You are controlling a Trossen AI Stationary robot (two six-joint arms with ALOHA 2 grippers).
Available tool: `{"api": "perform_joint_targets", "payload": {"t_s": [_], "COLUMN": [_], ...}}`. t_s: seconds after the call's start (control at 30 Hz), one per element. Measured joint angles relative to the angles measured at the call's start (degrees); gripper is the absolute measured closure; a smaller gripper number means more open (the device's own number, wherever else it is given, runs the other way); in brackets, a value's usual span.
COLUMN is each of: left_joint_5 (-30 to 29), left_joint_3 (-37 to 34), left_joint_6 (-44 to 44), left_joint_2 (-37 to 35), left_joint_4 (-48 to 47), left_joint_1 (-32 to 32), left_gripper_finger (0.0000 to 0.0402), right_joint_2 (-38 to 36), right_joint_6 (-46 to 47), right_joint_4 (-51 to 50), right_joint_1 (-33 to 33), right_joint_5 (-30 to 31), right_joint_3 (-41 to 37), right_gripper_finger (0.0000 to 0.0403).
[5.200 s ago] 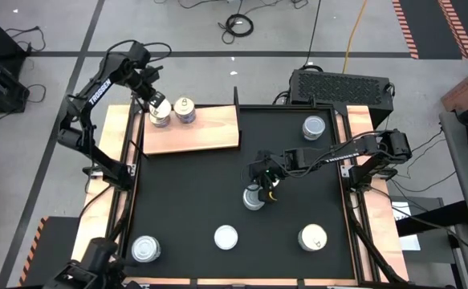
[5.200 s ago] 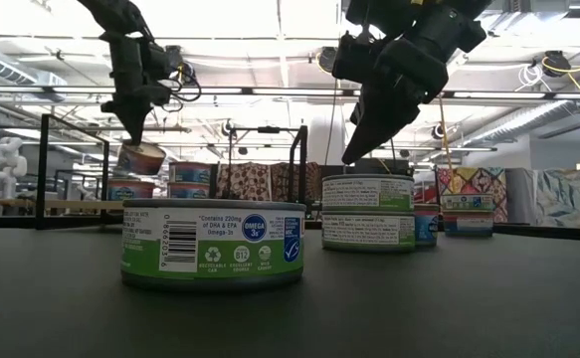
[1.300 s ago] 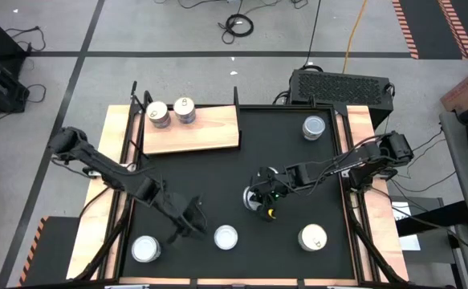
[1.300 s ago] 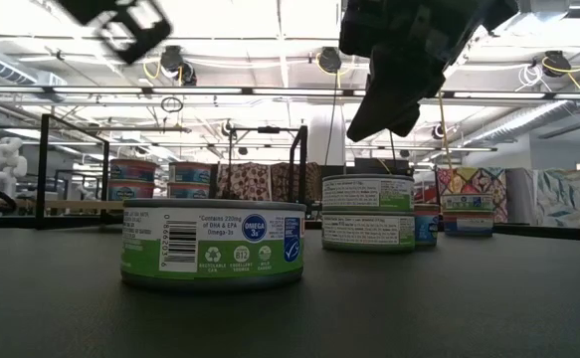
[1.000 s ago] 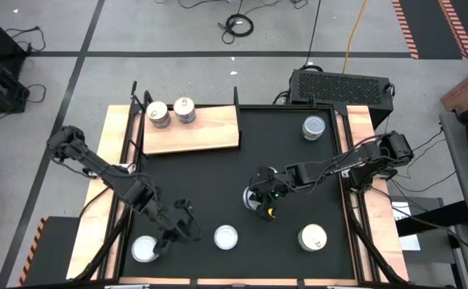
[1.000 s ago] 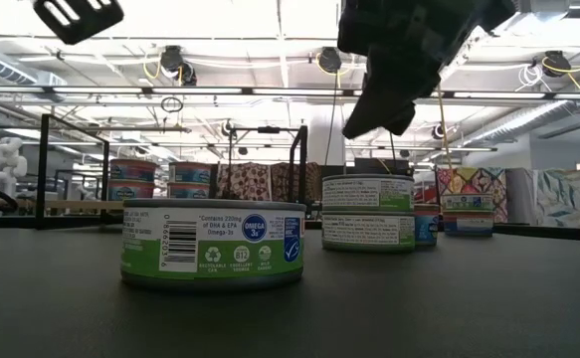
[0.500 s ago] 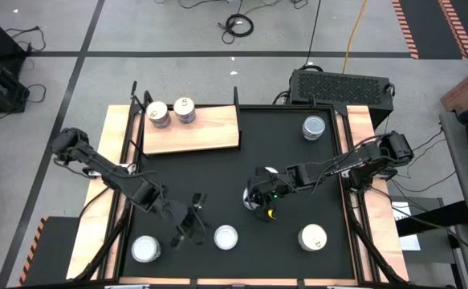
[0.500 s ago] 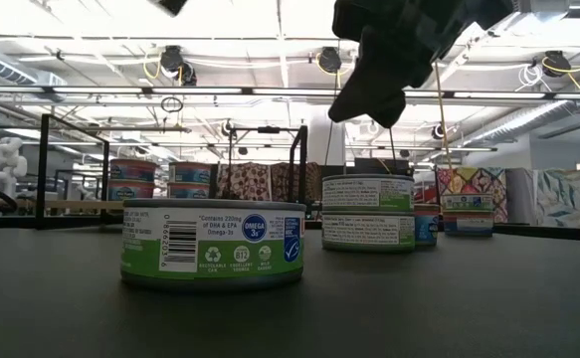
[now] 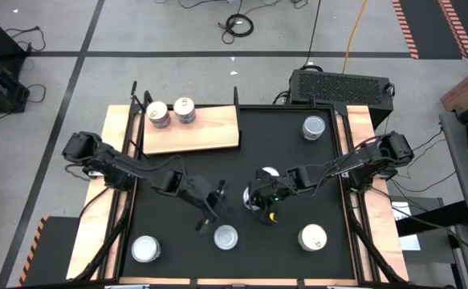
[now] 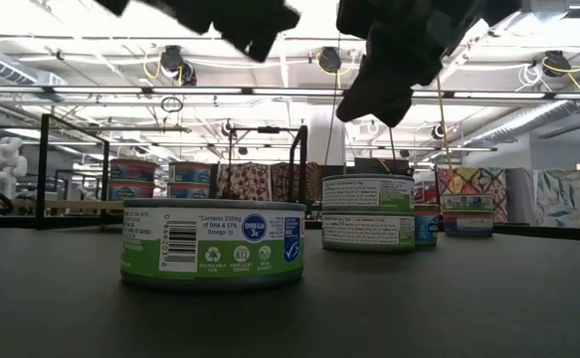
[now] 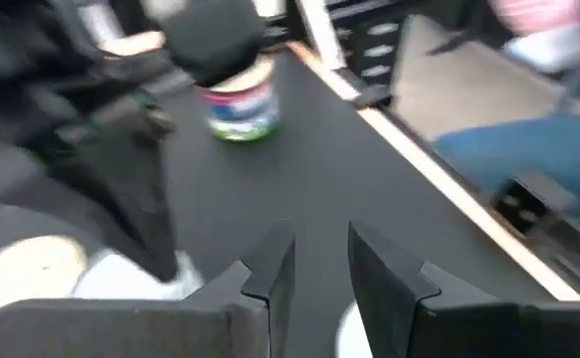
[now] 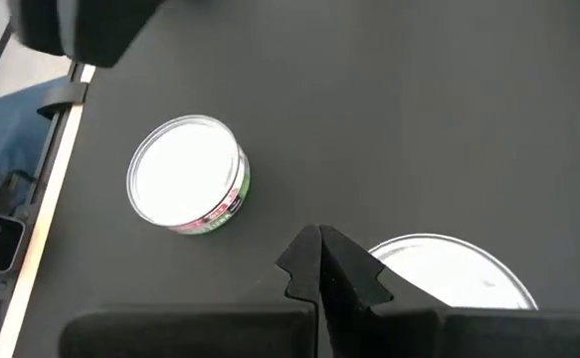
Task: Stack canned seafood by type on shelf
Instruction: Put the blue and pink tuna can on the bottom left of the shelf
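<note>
Left gripper [image 9: 214, 205], part open and empty, is held over the table's middle above a pale-topped tin [image 9: 225, 237] near the front edge, two tins [image 9: 172, 111] being already at the shelf's [image 9: 209, 132] back-left corner; next, probably lowering astride it, then closing.

Tins [image 10: 213, 244]: metal bodies with glossy printed paper labels; the tops are smooth metal, some silvery-gold [image 9: 185, 106], others pale and matt-looking [image 12: 185, 181]. Shelf [image 9: 209, 130]: light, unfinished-looking wood with visible grain. Surface [image 9: 298, 160]: black, matt, smooth covering, edged by pale wood rails [image 9: 362, 233]. Left gripper [image 11: 309, 273] and right gripper [image 12: 321, 261]: dark, matt plastic-like fingers.
</note>
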Motion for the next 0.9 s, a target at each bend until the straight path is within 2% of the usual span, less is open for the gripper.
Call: {"api": "perform_joint_targets", "payload": {"t_s": [0.17,0.33,0.47,0.7,0.9], "left_joint_5": [4.71,8.80,8.65,7.76,2.73], "left_joint_3": [-3.93,-9.06,-14.09,-21.66,-26.40], "left_joint_6": [-1.24,-1.41,-1.54,-2.77,-2.59], "left_joint_2": [-1.67,-7.36,-14.88,-28.73,-38.40], "left_joint_4": [0.35,0.53,0.71,4.50,4.68], "left_joint_1": [4.25,7.17,8.51,7.23,7.14], "left_gripper_finger": [0.0304,0.0304,0.0304,0.0304,0.0304], "right_joint_2": [0.00,-0.03,-0.86,-1.55,-1.57], "right_joint_6": [-1.16,-1.66,-2.56,-2.20,3.50], "right_joint_4": [-2.60,-2.80,-2.05,-1.28,-1.29], "right_joint_1": [-0.03,-0.27,-0.83,-1.23,-1.23], "right_joint_5": [0.04,0.11,0.63,5.75,5.68], "right_joint_3": [0.00,0.02,0.02,0.07,0.11], "right_gripper_finger": [0.0403,0.0403,0.0403,0.0403,0.0403]}}
